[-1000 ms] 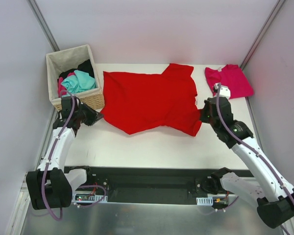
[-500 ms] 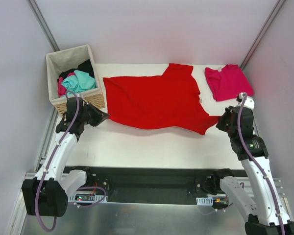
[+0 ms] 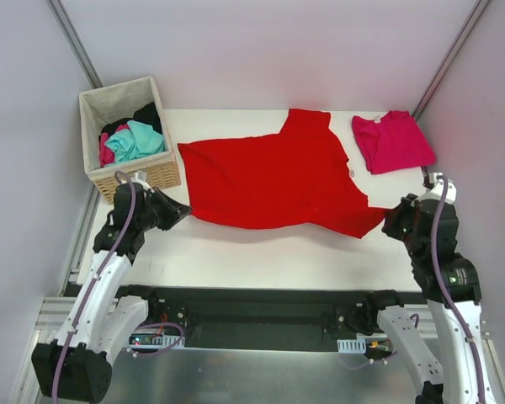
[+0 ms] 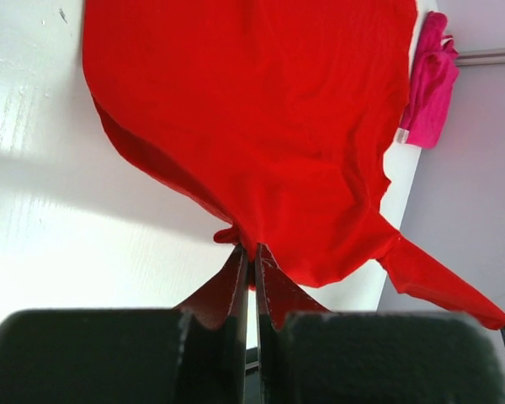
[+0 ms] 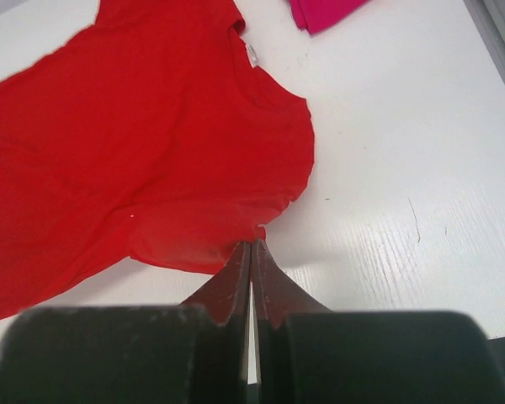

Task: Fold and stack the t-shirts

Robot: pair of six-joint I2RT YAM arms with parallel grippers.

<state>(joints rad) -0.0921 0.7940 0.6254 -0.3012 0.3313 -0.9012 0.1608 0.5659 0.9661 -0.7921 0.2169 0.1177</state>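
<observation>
The red t-shirt [image 3: 273,177] hangs stretched between both grippers above the white table [image 3: 269,248], its far edge still resting on the surface. My left gripper [image 3: 182,210] is shut on the shirt's left near corner, with cloth pinched at the tips [image 4: 251,252]. My right gripper [image 3: 385,220] is shut on the right near corner [image 5: 251,246]. The red t-shirt [image 4: 261,109] fills the upper middle of the left wrist view and spreads to the left [image 5: 143,143] in the right wrist view. The magenta-pink t-shirt [image 3: 391,141] lies folded at the far right corner, apart from both grippers.
A wicker basket [image 3: 91,105] holding teal, black and pink clothes stands at the far left, close beside my left arm. Grey walls enclose the table on three sides. Bare tabletop [image 5: 387,168] lies to the right of the red shirt.
Both grippers have pulled apart and toward the near edge, the right one farther right. The red shirt has been drawn taut and wider between them.
</observation>
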